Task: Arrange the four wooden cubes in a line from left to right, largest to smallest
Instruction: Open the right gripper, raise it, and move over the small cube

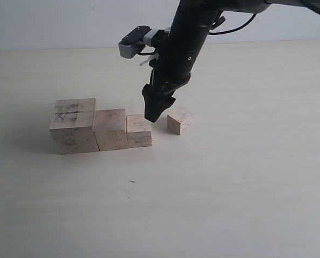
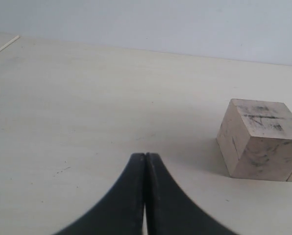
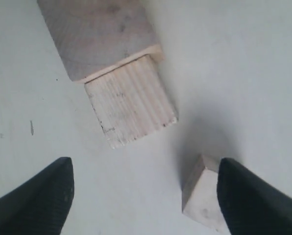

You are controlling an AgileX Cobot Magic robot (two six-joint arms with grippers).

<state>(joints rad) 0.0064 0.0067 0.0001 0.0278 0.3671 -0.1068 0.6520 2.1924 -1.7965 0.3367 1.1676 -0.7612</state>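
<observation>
Three of the four wooden cubes stand touching in a row: the scuffed largest [image 1: 74, 126] on the left, then a middle one [image 1: 110, 129], then a smaller one [image 1: 139, 130]. The smallest cube [image 1: 179, 119] sits apart to their right, turned at an angle. My right gripper [image 1: 155, 110] hangs well above the table, over the gap between the row and the smallest cube. In the right wrist view this gripper [image 3: 143, 169] is open and empty; the smallest cube [image 3: 202, 193] lies beside one finger, the row's end cube [image 3: 131, 100] ahead. The left gripper [image 2: 145, 159] is shut, with the largest cube [image 2: 261, 139] off to its side.
The cubes rest on a pale tabletop [image 1: 230, 188] with a white wall behind. A tiny dark speck [image 1: 131, 181] lies in front of the row. The left arm is out of the exterior view.
</observation>
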